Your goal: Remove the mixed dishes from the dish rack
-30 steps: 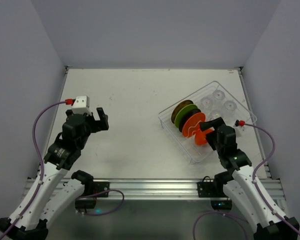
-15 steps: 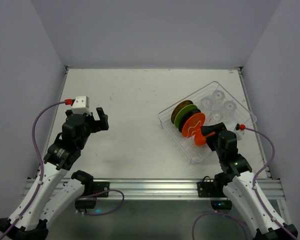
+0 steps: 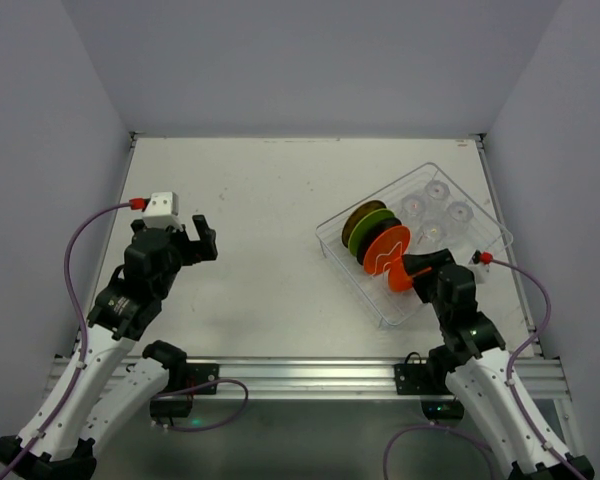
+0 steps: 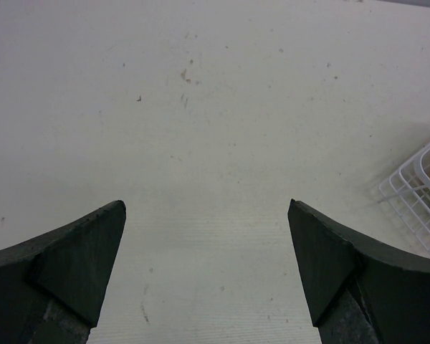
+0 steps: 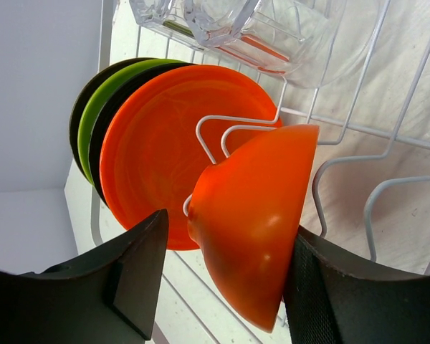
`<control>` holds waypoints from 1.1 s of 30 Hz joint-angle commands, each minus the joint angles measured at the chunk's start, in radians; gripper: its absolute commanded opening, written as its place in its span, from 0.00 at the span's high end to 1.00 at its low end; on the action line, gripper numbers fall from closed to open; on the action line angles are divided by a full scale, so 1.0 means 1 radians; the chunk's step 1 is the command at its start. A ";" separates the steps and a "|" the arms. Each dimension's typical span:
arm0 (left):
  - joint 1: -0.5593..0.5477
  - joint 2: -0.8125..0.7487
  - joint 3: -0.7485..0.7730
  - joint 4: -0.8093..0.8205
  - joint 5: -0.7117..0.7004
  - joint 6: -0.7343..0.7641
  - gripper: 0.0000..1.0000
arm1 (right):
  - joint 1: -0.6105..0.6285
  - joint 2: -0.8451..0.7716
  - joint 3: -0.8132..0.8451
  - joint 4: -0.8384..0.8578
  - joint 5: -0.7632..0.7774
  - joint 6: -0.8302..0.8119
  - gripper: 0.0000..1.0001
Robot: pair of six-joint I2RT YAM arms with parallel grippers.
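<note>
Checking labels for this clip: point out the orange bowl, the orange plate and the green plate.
orange bowl (image 5: pixel 254 222): right wrist view, on its outer wall.
orange plate (image 5: pixel 150 143): right wrist view, on its flat face.
green plate (image 5: pixel 106 94): right wrist view, on its exposed rim.

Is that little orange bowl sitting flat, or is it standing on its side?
On its side: the orange bowl leans tipped between white wire dividers, beside the upright orange plate.

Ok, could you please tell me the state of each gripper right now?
Left gripper: open, holding nothing.
Right gripper: jaws either side of the small orange-red bowl in the dish rack; a firm grip cannot be told.
</note>
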 commanded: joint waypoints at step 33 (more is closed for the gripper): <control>-0.002 0.006 -0.011 0.031 0.010 -0.007 0.00 | 0.003 -0.095 -0.023 0.042 -0.036 0.010 0.44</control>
